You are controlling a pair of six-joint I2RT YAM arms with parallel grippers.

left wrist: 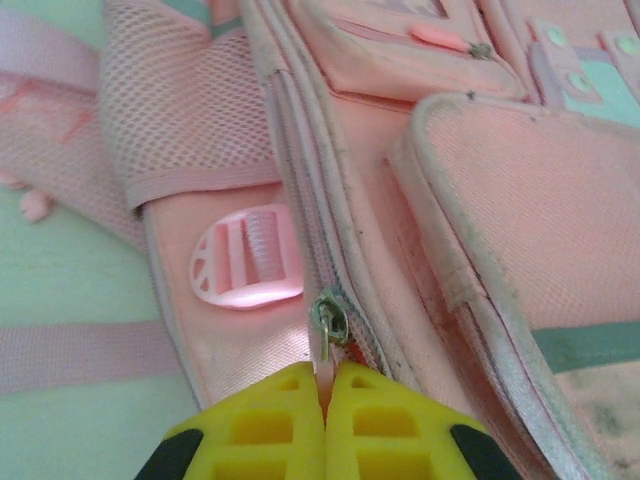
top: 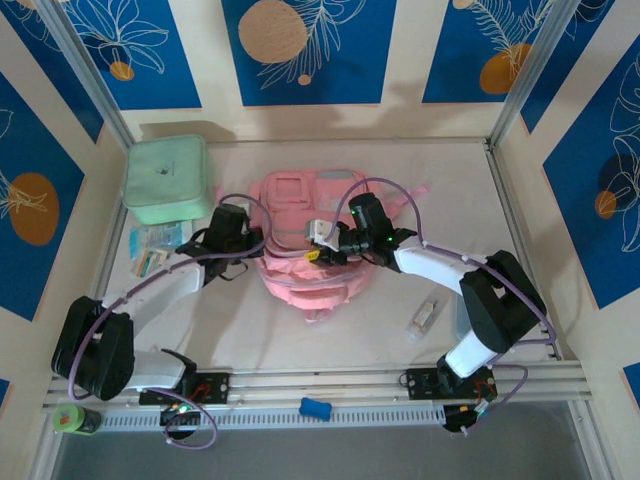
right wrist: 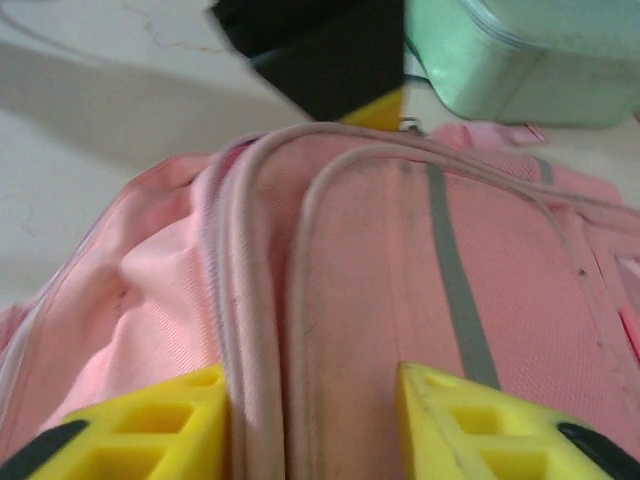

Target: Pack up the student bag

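The student bag (top: 300, 205), a soft pink backpack with pale panels, lies flat in the middle of the table. At its left side my left gripper (left wrist: 326, 405) is shut on the pink pull tab hanging from the metal zip slider (left wrist: 331, 320); from above, the left gripper (top: 254, 247) sits at the bag's left edge. My right gripper (top: 322, 243) hovers over the bag's middle. In the right wrist view the right gripper (right wrist: 312, 400) is open, its yellow fingers (right wrist: 190, 415) standing either side of a piped seam of the student bag (right wrist: 380, 270). The left finger touches the piping.
A mint green zip case (top: 167, 178) stands at the back left, next to the bag. Small packets (top: 153, 247) lie under the left arm. A small clear item (top: 424, 316) lies at the right front. A blue object (top: 315, 407) and a green roll (top: 70, 419) rest on the front rail.
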